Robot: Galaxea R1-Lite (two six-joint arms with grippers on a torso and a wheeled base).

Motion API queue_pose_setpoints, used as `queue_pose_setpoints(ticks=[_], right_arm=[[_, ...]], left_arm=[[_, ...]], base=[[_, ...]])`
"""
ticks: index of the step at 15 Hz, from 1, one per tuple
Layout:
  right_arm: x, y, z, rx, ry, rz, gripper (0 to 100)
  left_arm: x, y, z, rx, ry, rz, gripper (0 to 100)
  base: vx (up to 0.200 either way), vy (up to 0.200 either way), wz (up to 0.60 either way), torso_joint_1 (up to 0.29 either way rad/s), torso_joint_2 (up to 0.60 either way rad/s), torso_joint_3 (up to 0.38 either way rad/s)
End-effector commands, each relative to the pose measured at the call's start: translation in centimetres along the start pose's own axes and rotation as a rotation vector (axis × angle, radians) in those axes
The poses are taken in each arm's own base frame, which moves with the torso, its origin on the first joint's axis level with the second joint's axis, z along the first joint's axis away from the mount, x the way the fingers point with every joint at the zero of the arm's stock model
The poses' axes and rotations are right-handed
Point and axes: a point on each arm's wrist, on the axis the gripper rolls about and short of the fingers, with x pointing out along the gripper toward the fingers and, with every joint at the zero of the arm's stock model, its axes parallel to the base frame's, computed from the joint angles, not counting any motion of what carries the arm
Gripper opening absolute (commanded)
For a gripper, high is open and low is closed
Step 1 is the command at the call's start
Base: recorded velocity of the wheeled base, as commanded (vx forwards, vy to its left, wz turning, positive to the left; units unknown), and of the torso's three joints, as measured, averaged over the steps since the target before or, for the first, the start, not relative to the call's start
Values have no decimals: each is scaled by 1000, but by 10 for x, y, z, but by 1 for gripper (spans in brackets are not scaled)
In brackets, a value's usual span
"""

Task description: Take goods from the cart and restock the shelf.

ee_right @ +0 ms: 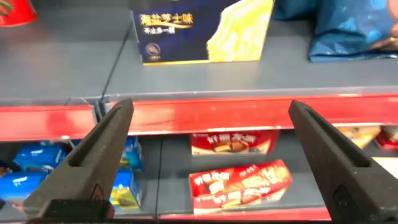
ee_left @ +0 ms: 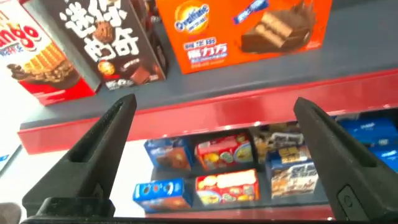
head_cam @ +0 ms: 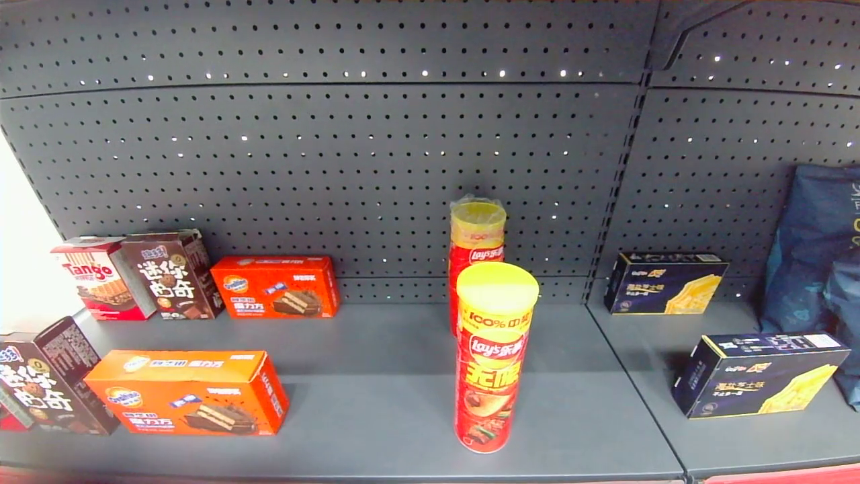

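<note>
The grey shelf [head_cam: 376,376] carries two red chip cans with yellow lids: one near the front [head_cam: 494,356], one behind it [head_cam: 476,249]. To their left lie an orange wafer box at the front [head_cam: 188,393] and another at the back [head_cam: 275,286]. In the left wrist view my left gripper [ee_left: 214,115] is open and empty, below and in front of the shelf's red edge [ee_left: 249,109], under the front orange box [ee_left: 242,28]. My right gripper [ee_right: 211,115] is also open and empty, in front of the red edge [ee_right: 249,112], under a dark blue box [ee_right: 199,31].
Brown cookie boxes [head_cam: 171,272] and a red wafer box [head_cam: 97,275] stand at the shelf's left. Two dark blue boxes [head_cam: 759,373] and a blue bag [head_cam: 816,249] occupy the right section. A lower shelf holds several snack packs [ee_left: 224,168] and red packs [ee_right: 239,180].
</note>
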Motion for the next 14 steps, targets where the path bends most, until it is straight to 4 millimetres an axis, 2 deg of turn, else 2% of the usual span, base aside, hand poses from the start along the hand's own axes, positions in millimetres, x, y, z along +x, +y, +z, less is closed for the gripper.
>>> queue_pose_setpoints(ticks=[1, 6, 8, 9, 12, 14], right_arm=[[-3, 0, -5, 0, -36, 5, 100], [-3, 0, -5, -1, -36, 5, 100], [-3, 0, -5, -1, -36, 5, 100], [-3, 0, -5, -1, -36, 5, 100], [-3, 0, -5, -1, -36, 5, 100], [-3, 0, -5, -1, -36, 5, 100]], left_arm=[[-3, -1, -1, -22, -38, -34, 100], [-3, -3, -1, -22, -58, -133, 100], [-3, -6, -2, -38, -72, -263, 100], [0, -9, -9, -35, -66, -306, 100], [1, -9, -9, -113, -67, -299, 100], [1, -9, -9, -98, -68, -291, 100]], base=[[0, 0, 0, 0, 0, 0], [0, 0, 0, 0, 0, 0], [0, 0, 0, 0, 0, 0], [0, 0, 0, 0, 0, 0], [0, 0, 0, 0, 0, 0], [0, 0, 0, 0, 0, 0]])
